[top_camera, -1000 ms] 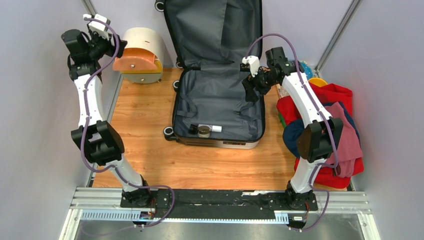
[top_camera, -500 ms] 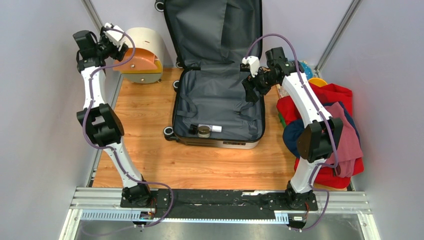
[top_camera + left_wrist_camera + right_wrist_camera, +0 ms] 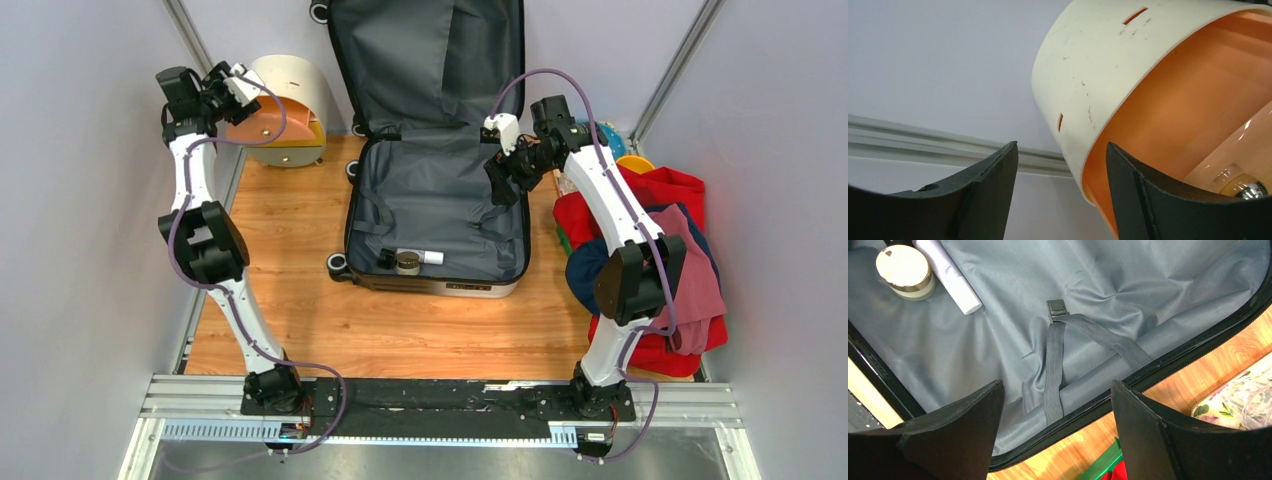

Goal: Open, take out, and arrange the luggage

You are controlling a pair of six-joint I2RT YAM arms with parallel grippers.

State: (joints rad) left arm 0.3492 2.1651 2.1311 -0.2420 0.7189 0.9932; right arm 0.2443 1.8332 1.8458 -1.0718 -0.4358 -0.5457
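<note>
The luggage (image 3: 440, 210) lies open in the middle of the wooden surface (image 3: 400, 330). Its lid stands raised at the far side and its grey-lined tray faces up. At the near end of the lining sit a small jar (image 3: 407, 262) and a white tube (image 3: 430, 257), touching each other.

The left arm rises from its base along the left edge of the surface, elbow bent at mid-height and forearm stretched far back. Its wrist turns rightward, so the left hand (image 3: 228, 85) points at the cream round box (image 3: 290, 78) in the far left corner. In the wrist view its fingers (image 3: 998, 175) are spread wide with nothing between them, and the box's rim is just ahead. I cannot tell whether they touch.

The right arm folds at its elbow above a heap of red clothes (image 3: 670, 190), and its forearm angles up and left. The right hand (image 3: 497, 180) hangs over the far right part of the lining, above an elastic strap (image 3: 1054, 370), its fingers apart and empty.
</note>
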